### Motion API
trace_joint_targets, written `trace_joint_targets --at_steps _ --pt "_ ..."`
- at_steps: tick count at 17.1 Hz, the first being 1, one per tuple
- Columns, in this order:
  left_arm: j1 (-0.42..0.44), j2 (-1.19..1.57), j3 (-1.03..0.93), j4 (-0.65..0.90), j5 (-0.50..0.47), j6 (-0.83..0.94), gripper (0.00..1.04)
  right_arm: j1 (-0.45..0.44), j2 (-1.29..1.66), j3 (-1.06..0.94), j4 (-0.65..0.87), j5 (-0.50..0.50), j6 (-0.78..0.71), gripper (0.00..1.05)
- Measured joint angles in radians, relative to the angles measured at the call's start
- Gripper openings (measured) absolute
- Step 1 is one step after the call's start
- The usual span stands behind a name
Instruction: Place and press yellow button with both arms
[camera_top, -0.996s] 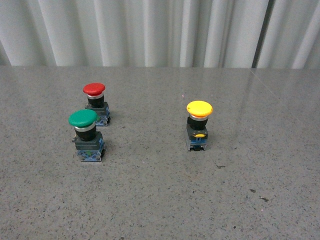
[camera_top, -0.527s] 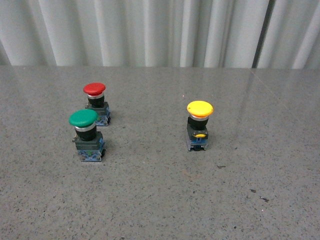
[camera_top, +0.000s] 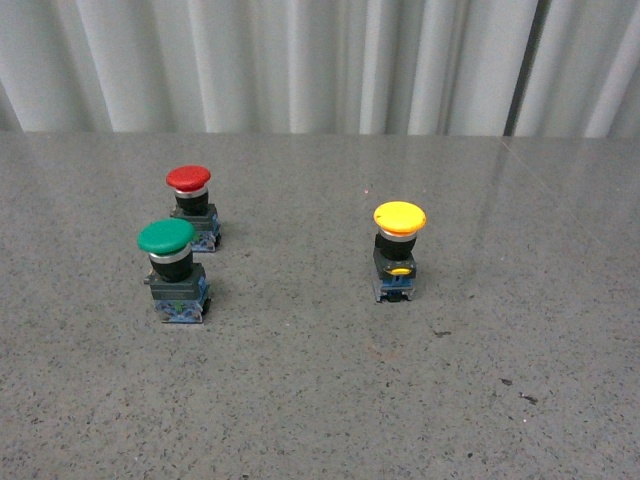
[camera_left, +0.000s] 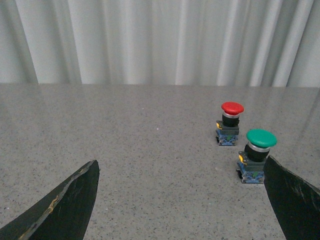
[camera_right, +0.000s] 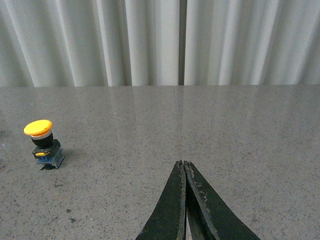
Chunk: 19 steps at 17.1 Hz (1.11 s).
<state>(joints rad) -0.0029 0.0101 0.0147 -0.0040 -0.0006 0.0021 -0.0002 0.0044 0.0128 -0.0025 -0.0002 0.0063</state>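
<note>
1. Front view, from 1.0 s ago to now: the yellow button (camera_top: 399, 250) is possibly reading a hair further right at its cap. The shift is too small to call real motion.
2. Front view, from 0.5 s ago to now: nothing is visibly changing. The yellow button, the green button (camera_top: 172, 270) and the red button (camera_top: 191, 205) are not shifting, tilting or turning on the table (camera_top: 320, 400).
3. Left wrist and right wrist views: only 1 frame each is showing, so any change there is not checkable.
</note>
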Motion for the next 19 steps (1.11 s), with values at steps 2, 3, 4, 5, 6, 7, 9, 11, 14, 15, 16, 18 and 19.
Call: trace_joint_targets --at_steps 2,3,4,5,6,7,9,11,14,15,16,18,19 --pt "0.000 0.000 0.000 0.000 0.001 0.000 0.98 0.000 0.000 0.000 -0.002 0.000 0.000 0.02" --pt "0.000 0.000 0.000 0.000 0.000 0.000 0.98 0.000 0.000 0.000 -0.002 0.000 0.000 0.04" --pt "0.000 0.000 0.000 0.000 0.000 0.000 0.98 0.000 0.000 0.000 -0.002 0.000 0.000 0.16" --pt "0.000 0.000 0.000 0.000 0.000 0.000 0.98 0.000 0.000 0.000 -0.002 0.000 0.000 0.29" --pt "0.000 0.000 0.000 0.000 0.000 0.000 0.98 0.000 0.000 0.000 -0.002 0.000 0.000 0.40" --pt "0.000 0.000 0.000 0.000 0.000 0.000 0.98 0.000 0.000 0.000 -0.002 0.000 0.000 0.51" --pt "0.000 0.000 0.000 0.000 0.000 0.000 0.98 0.000 0.000 0.000 -0.002 0.000 0.000 0.68" --pt "0.000 0.000 0.000 0.000 0.000 0.000 0.98 0.000 0.000 0.000 -0.002 0.000 0.000 0.82" --pt "0.000 0.000 0.000 0.000 0.000 0.000 0.98 0.000 0.000 0.000 -0.002 0.000 0.000 0.98" --pt "0.000 0.000 0.000 0.000 0.000 0.000 0.98 0.000 0.000 0.000 -0.002 0.000 0.000 0.98" --pt "0.000 0.000 0.000 0.000 0.000 0.000 0.98 0.000 0.000 0.000 -0.002 0.000 0.000 0.98" --pt "0.000 0.000 0.000 0.000 0.000 0.000 0.98 0.000 0.000 0.000 -0.002 0.000 0.000 0.98" --pt "0.000 0.000 0.000 0.000 0.000 0.000 0.98 0.000 0.000 0.000 -0.002 0.000 0.000 0.98"
